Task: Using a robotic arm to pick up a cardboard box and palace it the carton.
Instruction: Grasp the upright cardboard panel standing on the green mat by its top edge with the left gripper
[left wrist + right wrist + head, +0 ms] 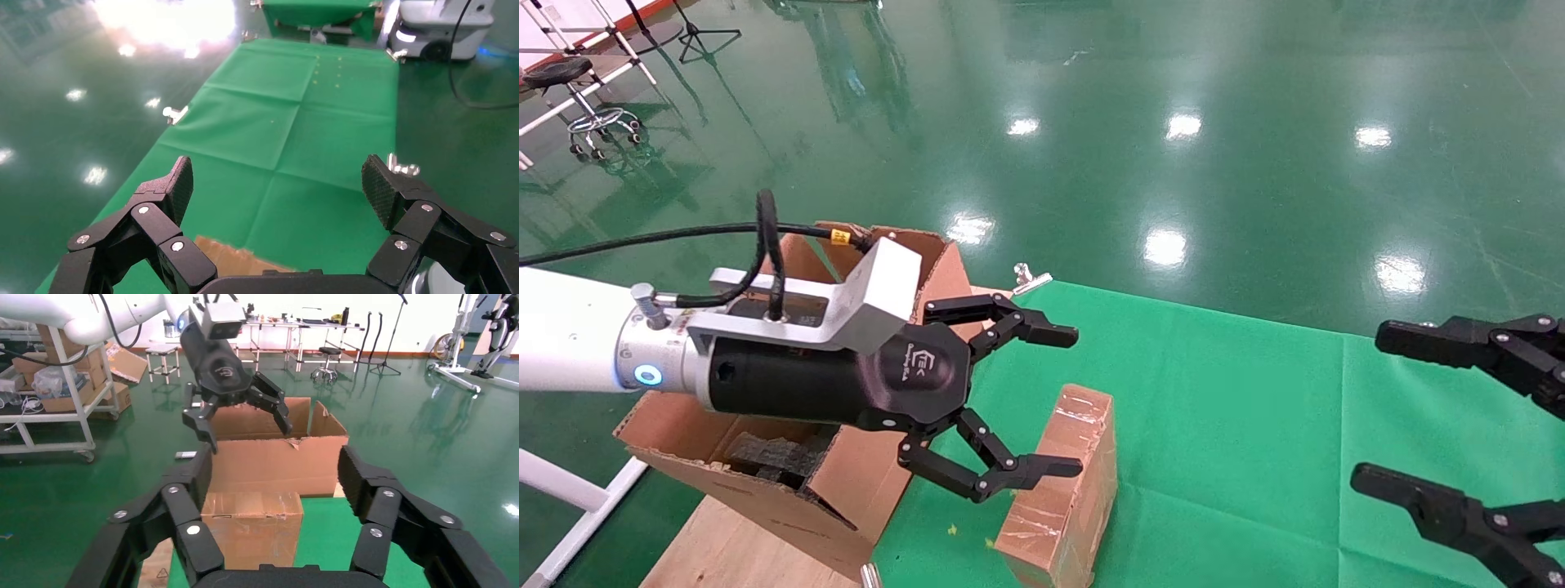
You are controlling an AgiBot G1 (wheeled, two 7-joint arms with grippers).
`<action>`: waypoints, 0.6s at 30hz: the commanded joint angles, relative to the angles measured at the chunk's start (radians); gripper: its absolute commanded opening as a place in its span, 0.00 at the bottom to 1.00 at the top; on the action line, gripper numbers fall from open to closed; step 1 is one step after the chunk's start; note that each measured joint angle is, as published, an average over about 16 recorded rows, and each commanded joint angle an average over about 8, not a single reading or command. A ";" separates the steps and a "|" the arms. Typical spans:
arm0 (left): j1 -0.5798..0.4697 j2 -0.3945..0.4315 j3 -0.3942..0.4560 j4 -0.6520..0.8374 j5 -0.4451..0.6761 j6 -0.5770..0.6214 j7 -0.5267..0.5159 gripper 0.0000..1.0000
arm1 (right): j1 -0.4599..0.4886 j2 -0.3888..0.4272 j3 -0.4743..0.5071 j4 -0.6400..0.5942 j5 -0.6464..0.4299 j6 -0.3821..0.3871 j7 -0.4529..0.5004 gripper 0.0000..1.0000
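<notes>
A small logo with lettering too fine to be read is being shown on the black body of the robotic arm point(911, 371); no legible text is being displayed elsewhere.

Robotics lab, glossy green floor point(1254, 122), tripods point(392, 337), cluttered workbenches point(287, 324)

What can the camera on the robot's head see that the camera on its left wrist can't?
Only the head view shows the open carton with black foam inside, the white left arm, the whole taped cardboard box standing on the green cloth, and the right gripper, open at the picture's edge. Only the left wrist view shows the cloth's far end and a white machine on the floor beyond it. Both show the left gripper, open and holding nothing, the cloth, and at least a corner of the box.
</notes>
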 commanded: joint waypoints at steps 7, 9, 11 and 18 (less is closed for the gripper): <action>-0.047 0.038 0.066 -0.051 0.120 -0.093 -0.232 1.00 | 0.000 0.000 0.000 0.000 0.000 0.000 0.000 0.00; -0.093 0.075 0.110 -0.068 0.201 -0.121 -0.349 1.00 | 0.000 0.000 0.000 0.000 0.000 0.000 0.000 0.00; -0.153 0.120 0.159 -0.080 0.293 -0.132 -0.471 1.00 | 0.000 0.000 0.000 0.000 0.000 0.000 0.000 0.00; -0.352 0.276 0.293 -0.092 0.532 -0.082 -0.832 1.00 | 0.000 0.000 0.000 0.000 0.000 0.000 0.000 0.00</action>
